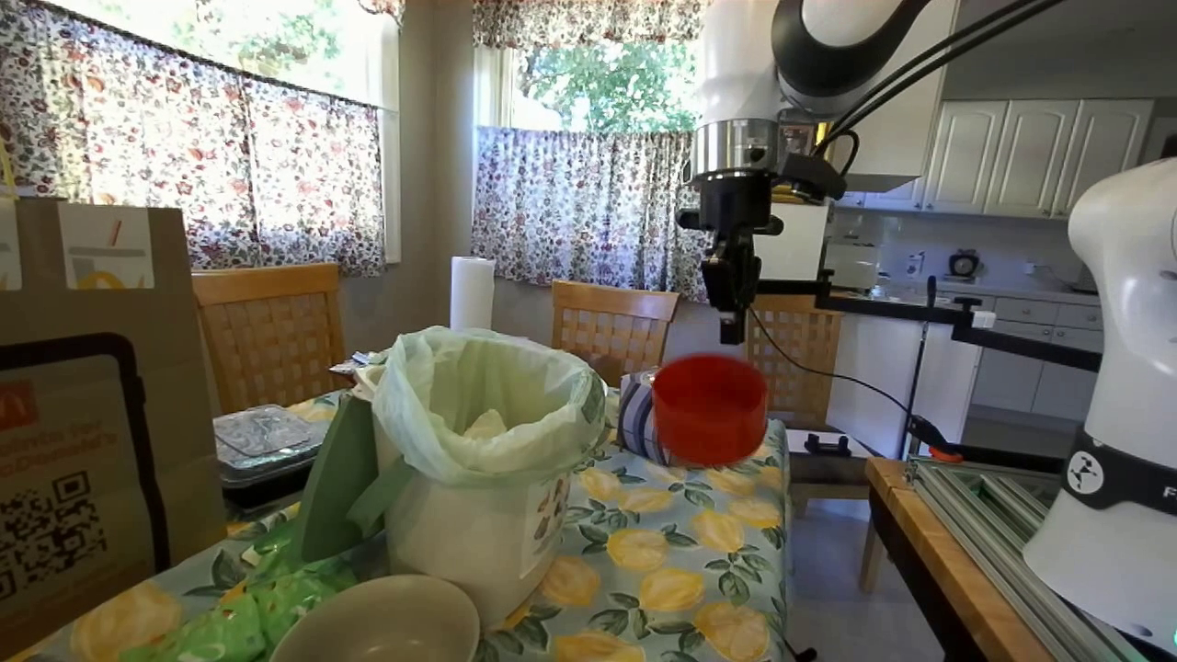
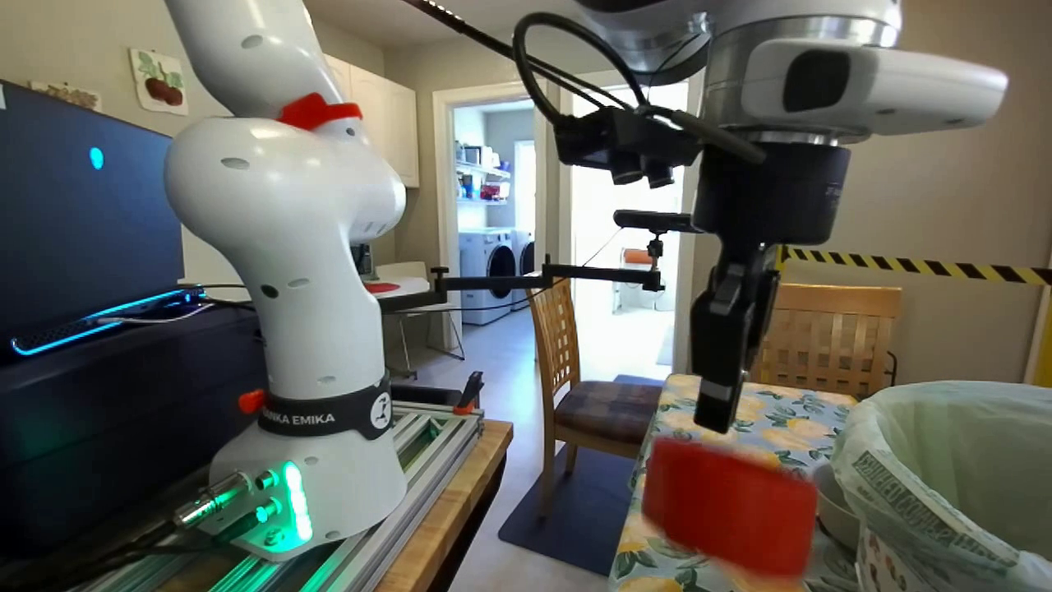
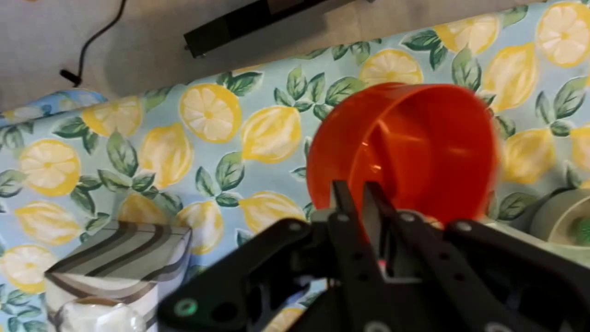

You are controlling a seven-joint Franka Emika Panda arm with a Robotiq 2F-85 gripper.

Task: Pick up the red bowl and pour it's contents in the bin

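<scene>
I record the red bowl tilted and blurred just below my pincer, over the lemon-patterned tabletop. In both exterior views a narrow gap parts the bowl from my fingertips; in the wrist view these stand slightly spread, the bowl ungripped. The bin stands near the bowl, not touching it. In an exterior view a striped box sits partly behind the bowl.

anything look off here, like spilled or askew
Yes, the red bowl looks odd: tilted and blurred in midair, with a gap showing between it and the gripper in both exterior views, so it may be falling. It is beside the bin, not over it. I see no spill.
</scene>
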